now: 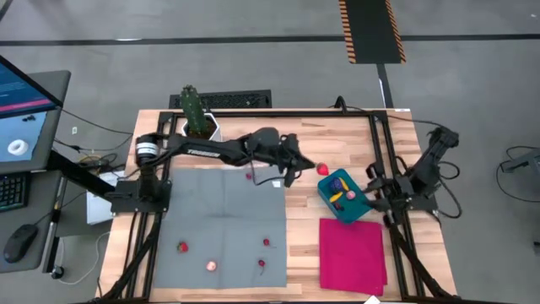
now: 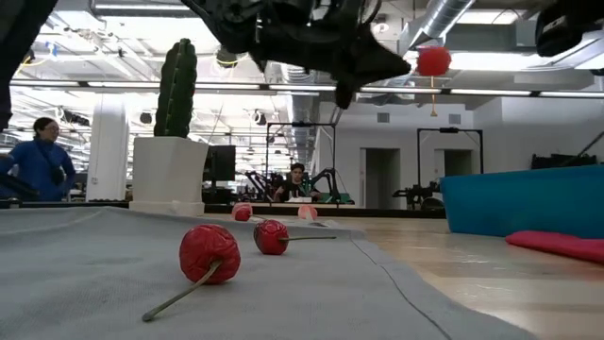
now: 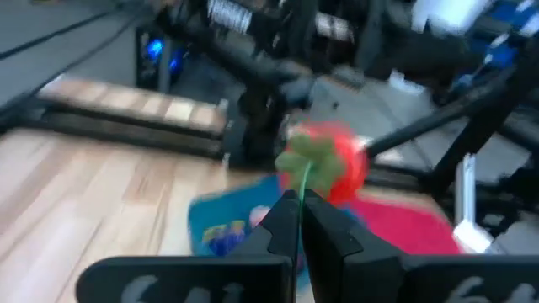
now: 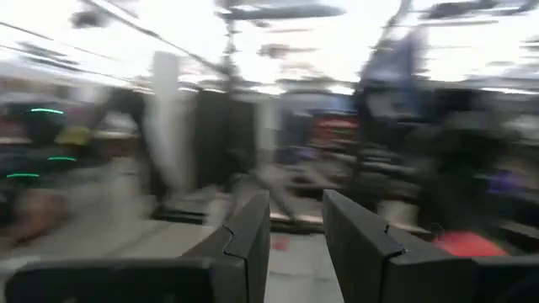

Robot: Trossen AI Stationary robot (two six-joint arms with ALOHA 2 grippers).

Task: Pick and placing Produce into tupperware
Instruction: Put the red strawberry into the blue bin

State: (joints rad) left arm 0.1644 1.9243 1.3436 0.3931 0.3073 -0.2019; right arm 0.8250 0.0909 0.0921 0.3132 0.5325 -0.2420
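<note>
Above the desk, between the grey cloth & the teal tub, our left tool was clenched on a red fruit's green stem, so it hung free for a clean drop, we judged. Other fruits lay on the cloth. Right tool sat released at the desk's right edge.

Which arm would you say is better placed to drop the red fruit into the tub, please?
Left. Its claw is shut on the red fruit by its green stem, just short of the tub. The right claw is open, empty, and parked at the table's edge.
</note>
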